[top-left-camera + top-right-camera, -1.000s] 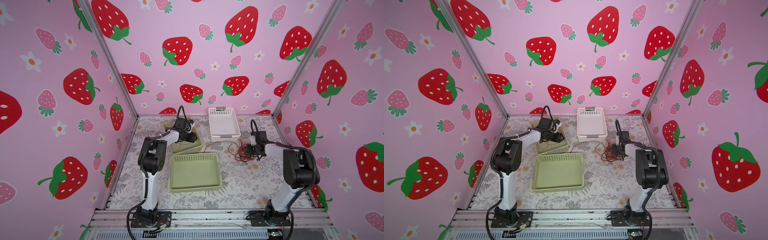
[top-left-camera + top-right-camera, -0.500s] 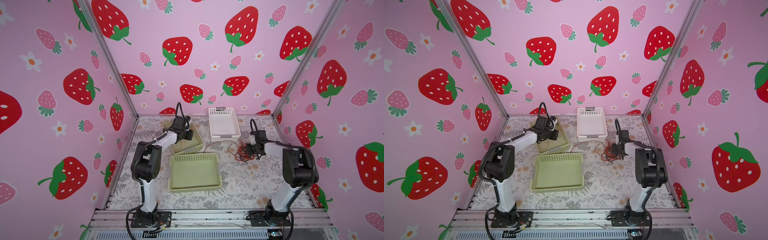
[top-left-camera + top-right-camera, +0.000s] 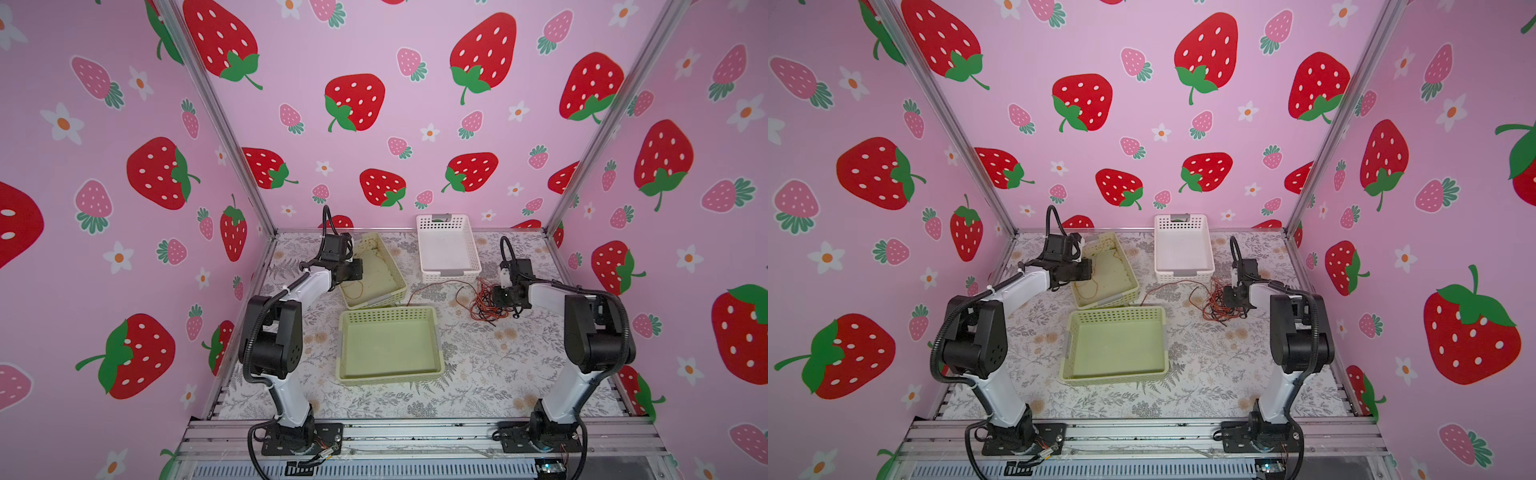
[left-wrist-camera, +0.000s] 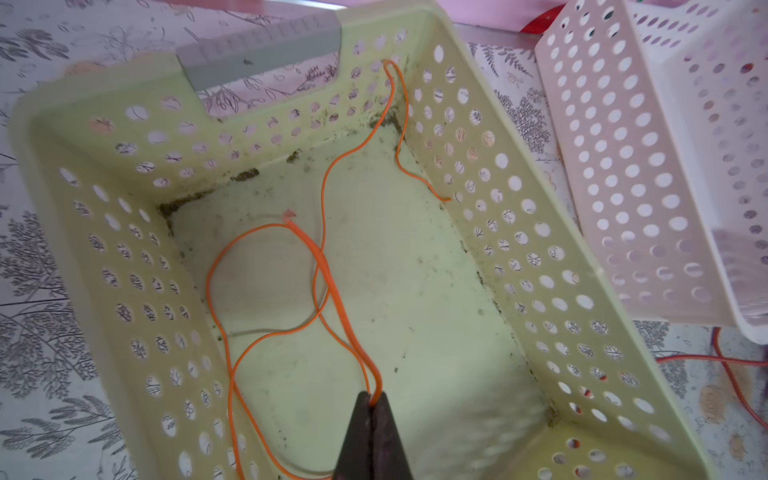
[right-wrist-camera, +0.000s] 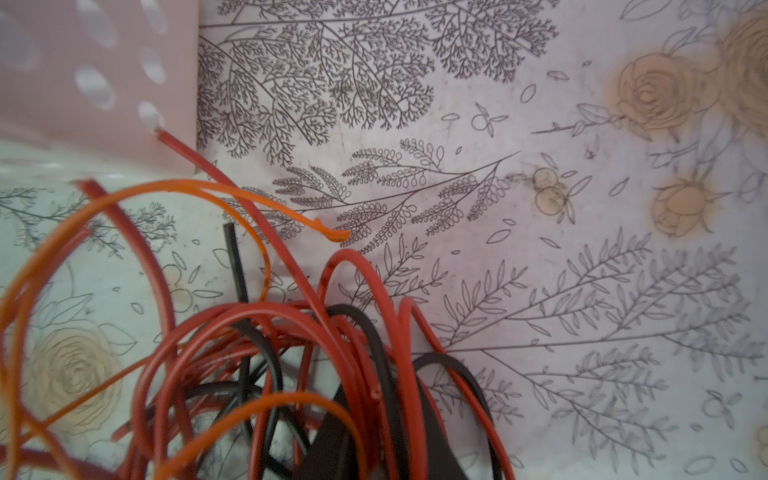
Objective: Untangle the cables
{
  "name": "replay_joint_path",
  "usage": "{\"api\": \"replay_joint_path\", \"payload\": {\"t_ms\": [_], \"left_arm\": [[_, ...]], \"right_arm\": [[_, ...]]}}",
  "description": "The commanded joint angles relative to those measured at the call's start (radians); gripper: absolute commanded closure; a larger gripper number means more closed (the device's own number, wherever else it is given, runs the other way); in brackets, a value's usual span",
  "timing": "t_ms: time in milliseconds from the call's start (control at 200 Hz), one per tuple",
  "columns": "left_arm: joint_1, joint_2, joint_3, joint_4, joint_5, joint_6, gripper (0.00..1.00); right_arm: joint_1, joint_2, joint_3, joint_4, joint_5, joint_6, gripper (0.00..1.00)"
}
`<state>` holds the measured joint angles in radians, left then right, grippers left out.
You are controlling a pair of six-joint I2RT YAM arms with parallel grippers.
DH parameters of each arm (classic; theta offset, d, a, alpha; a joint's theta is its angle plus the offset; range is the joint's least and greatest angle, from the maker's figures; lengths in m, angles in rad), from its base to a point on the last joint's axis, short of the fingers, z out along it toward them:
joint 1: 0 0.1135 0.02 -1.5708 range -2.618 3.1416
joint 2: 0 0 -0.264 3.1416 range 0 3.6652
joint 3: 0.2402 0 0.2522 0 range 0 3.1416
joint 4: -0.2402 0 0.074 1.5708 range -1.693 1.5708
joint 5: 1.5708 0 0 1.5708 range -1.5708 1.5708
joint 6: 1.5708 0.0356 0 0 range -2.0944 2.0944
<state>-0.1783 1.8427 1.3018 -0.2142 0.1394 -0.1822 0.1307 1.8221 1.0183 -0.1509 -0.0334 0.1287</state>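
in a top view: tangle [image 3: 484, 305] on the table [image 3: 478, 374] by the right gripper [image 3: 505, 300]; left gripper [image 3: 356, 276] over the far green basket [image 3: 388, 297].
left wrist: it is clenched on an orange cable [image 4: 328, 270] lying in that basket.
right wrist: grip we cannot tell.
we judge: stowing a freed cable; next, release cleanly.

**Top views (pair):** set high at the front, above the arm bases. They face down and toward the back wall, from far off and wide. Both hold nearly the same scene: floral mat [image 3: 478, 374], green basket [image 3: 384, 270], white basket [image 3: 1183, 249], cable tangle [image 3: 484, 301].

**Left wrist view:** close. It looks past the left gripper [image 4: 372, 401] into that green basket [image 4: 415, 291], where the orange cable [image 4: 333, 293] lies. The white basket's wall [image 4: 615, 166] runs alongside.

**Right wrist view:** very close, low over the cable tangle [image 5: 340, 332]. The white basket's corner [image 5: 62, 104] shows blurred.
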Motion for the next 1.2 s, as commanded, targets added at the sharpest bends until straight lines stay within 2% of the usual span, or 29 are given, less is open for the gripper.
{"api": "replay_joint_path", "payload": {"t_ms": [0,60,75,125,165,225,325,425,560,740,920,1071,1196], "left_arm": [[-0.025,0.069,0.072,-0.024,0.060,-0.009,1.00],[-0.046,0.107,0.109,-0.028,0.061,0.000,1.00],[-0.050,0.113,0.116,-0.029,0.060,0.002,0.96],[-0.062,0.122,0.129,-0.027,0.054,0.010,0.73],[-0.070,0.113,0.125,-0.012,0.048,0.014,0.62],[-0.080,0.082,0.094,0.029,0.021,0.027,0.52],[-0.096,0.020,0.059,0.061,-0.030,0.072,0.42],[-0.127,-0.033,0.054,0.059,-0.045,0.157,0.40],[-0.215,-0.080,0.054,0.071,-0.076,0.310,0.39],[-0.339,-0.081,0.085,0.073,0.013,0.506,0.42],[-0.414,-0.017,0.160,0.064,0.093,0.534,0.44],[-0.446,0.046,0.217,0.056,0.005,0.527,0.44],[-0.415,0.055,0.217,0.072,-0.215,0.434,0.50]], "right_arm": [[-0.007,0.047,-0.031,-0.107,0.012,-0.020,0.78],[-0.006,0.037,-0.029,-0.112,0.015,-0.020,0.76],[-0.006,0.034,-0.029,-0.114,0.018,-0.020,0.75],[-0.007,0.015,-0.030,-0.120,0.022,-0.021,0.71],[-0.009,-0.002,-0.033,-0.126,0.026,-0.021,0.63],[-0.013,-0.034,-0.038,-0.141,0.037,-0.024,0.52],[-0.024,-0.093,-0.041,-0.168,0.053,-0.030,0.43],[-0.035,-0.150,-0.040,-0.176,0.035,-0.035,0.39],[-0.034,-0.168,-0.012,-0.204,-0.004,-0.046,0.36],[-0.033,-0.183,-0.004,-0.215,-0.045,-0.054,0.34],[0.001,-0.178,0.008,-0.210,-0.105,-0.057,0.33],[0.013,-0.189,0.018,-0.201,-0.097,-0.045,0.33],[0.022,-0.190,0.046,-0.214,-0.065,-0.046,0.35]]}}
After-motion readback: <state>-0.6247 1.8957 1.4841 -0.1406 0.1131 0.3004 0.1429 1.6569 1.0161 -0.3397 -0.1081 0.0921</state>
